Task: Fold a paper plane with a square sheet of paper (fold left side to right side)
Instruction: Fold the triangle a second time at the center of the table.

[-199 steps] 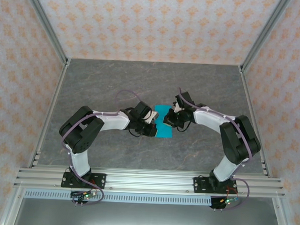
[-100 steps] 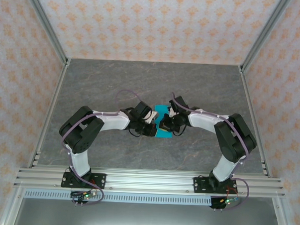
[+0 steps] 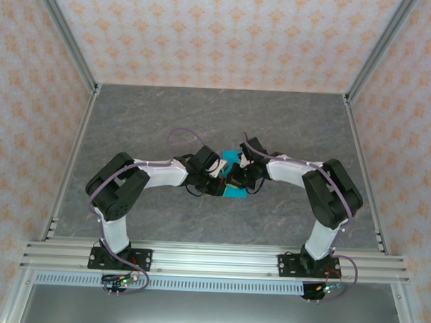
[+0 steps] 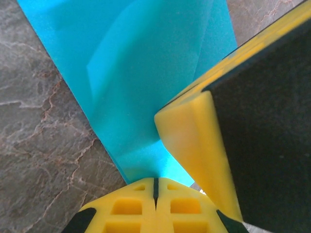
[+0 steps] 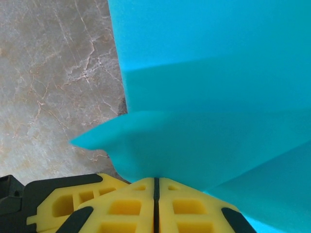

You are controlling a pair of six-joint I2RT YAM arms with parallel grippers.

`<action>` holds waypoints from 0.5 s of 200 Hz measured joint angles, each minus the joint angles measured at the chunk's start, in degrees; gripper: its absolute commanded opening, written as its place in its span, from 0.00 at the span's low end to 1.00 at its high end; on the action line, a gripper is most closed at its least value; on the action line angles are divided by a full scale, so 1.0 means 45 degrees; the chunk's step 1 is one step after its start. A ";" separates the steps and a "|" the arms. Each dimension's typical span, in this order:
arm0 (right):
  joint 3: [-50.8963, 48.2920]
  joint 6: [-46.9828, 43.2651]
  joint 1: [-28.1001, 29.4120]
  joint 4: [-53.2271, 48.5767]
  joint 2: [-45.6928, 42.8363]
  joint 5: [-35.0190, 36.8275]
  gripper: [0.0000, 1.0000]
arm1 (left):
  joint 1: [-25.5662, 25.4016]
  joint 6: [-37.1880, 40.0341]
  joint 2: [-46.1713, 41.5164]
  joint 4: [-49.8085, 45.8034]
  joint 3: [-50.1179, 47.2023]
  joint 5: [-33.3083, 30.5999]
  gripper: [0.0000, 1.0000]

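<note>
The square sheet of paper [image 3: 235, 193] is located at the centre of the desk [image 3: 167, 116], with folded layers visible. The left pincer [image 4: 155, 183] is fully closed, with 1 sheet edge clamped in it. The right pincer [image 5: 156, 182] is likewise fully closed on the sheet, and a flap is held raised above the desk.

Left tool [image 3: 217, 181] and right tool [image 3: 238, 178] hide most of the square sheet of paper [image 3: 232, 156]

Left claw [image 4: 155, 184] pinches the creased cyan sheet [image 4: 141, 73].
</note>
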 measured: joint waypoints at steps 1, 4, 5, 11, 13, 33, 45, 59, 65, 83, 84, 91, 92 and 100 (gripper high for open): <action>0.0005 0.0000 0.0000 0.0000 0.0005 0.0005 0.11 | -0.0005 0.0000 0.0000 0.0000 0.0000 0.0000 0.00; 0.0019 0.0000 0.0005 -0.0005 0.0029 0.0029 0.11 | -0.0010 0.0000 0.0000 0.0000 0.0000 0.0000 0.00; 0.0034 0.0000 0.0005 -0.0005 0.0039 0.0034 0.11 | -0.0015 0.0000 0.0000 0.0000 0.0000 0.0000 0.00; 0.0073 -0.0005 0.0005 -0.0044 0.0087 0.0068 0.10 | -0.0034 0.0000 0.0000 -0.0005 0.0000 -0.0024 0.00; 0.0092 -0.0005 0.0005 -0.0068 0.0102 0.0078 0.10 | -0.0044 0.0000 0.0000 -0.0005 0.0000 -0.0029 0.00; 0.0185 -0.0039 0.0005 -0.0267 0.0262 0.0219 0.10 | -0.0053 0.0005 0.0000 -0.0029 0.0024 -0.0087 0.00; 0.0204 -0.0083 0.0005 -0.0398 0.0359 0.0291 0.11 | -0.0053 0.0005 0.0000 -0.0053 0.0039 -0.0112 0.00; 0.0291 -0.0170 0.0005 -0.0554 0.0427 0.0374 0.11 | -0.0078 0.0005 0.0000 -0.0078 0.0049 -0.0185 0.00; 0.0335 -0.0209 0.0005 -0.0631 0.0432 0.0432 0.11 | -0.0078 0.0005 0.0000 -0.0092 0.0058 -0.0199 0.00; 0.0398 -0.0355 0.0053 -0.0811 0.0437 0.0607 0.11 | -0.0078 0.0005 0.0000 -0.0097 0.0063 -0.0209 0.00; 0.0403 -0.0359 0.0053 -0.0811 0.0437 0.0612 0.11 | -0.0078 0.0005 0.0000 -0.0097 0.0063 -0.0209 0.00; 0.0432 -0.0423 0.0053 -0.0874 0.0437 0.0656 0.11 | -0.0078 0.0005 0.0000 -0.0097 0.0063 -0.0223 0.00; 0.0432 -0.0437 0.0053 -0.0884 0.0437 0.0661 0.11 | -0.0078 0.0005 0.0000 -0.0092 0.0063 -0.0223 0.00; 0.0447 -0.0491 0.0053 -0.0947 0.0437 0.0695 0.11 | -0.0078 0.0005 0.0000 -0.0092 0.0063 -0.0233 0.00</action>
